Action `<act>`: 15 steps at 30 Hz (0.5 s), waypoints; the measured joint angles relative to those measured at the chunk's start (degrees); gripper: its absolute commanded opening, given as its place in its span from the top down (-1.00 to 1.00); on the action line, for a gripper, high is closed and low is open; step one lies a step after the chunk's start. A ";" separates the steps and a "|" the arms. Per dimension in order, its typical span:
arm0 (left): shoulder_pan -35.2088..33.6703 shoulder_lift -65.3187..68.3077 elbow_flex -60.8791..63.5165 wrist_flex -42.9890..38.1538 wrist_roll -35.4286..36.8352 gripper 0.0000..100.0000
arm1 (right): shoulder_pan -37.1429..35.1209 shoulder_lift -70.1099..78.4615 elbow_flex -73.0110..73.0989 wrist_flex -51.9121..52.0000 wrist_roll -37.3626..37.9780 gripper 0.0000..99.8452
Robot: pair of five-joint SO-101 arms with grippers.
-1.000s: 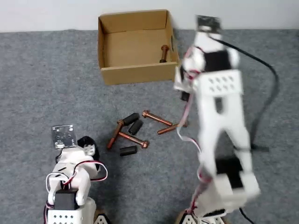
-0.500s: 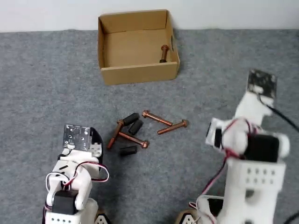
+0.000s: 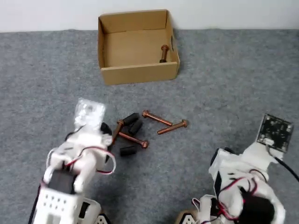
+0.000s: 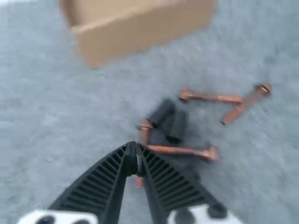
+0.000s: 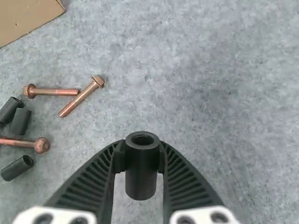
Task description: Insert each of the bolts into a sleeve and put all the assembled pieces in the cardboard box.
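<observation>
Right wrist view: the right claw [image 5: 140, 161] clamps one short black tube sleeve [image 5: 141, 168]. The left claw [image 4: 135, 156] is pinched together near four loose copper bolts [image 3: 156, 118]. One bolt piece [image 3: 164, 53] sits in the brown cardboard box [image 3: 140, 73].

You sit at a bench [image 3: 243, 79] in what looks like a small robotics lab or hobby workshop. Grey felt-like matting covers it, and a plain white wall [image 3: 46, 14] stands behind. The white left arm [image 3: 65, 186] and right arm [image 3: 243, 186] carry exposed wiring [image 3: 93, 150] (red, white and black leads). Loose copper bolts [image 3: 156, 118], black sleeves [image 3: 128, 150] and a cardboard box [image 3: 135, 72] lie about as practice parts.
</observation>
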 measured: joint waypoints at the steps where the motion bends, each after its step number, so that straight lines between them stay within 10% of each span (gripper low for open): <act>1: 1.49 3.60 -2.37 0.00 0.00 0.99 | -0.09 -1.49 1.23 -0.44 0.00 0.98; 15: 13.27 43.96 -29.01 0.09 -15.03 0.91 | 0.18 -9.14 12.48 -4.75 0.00 0.98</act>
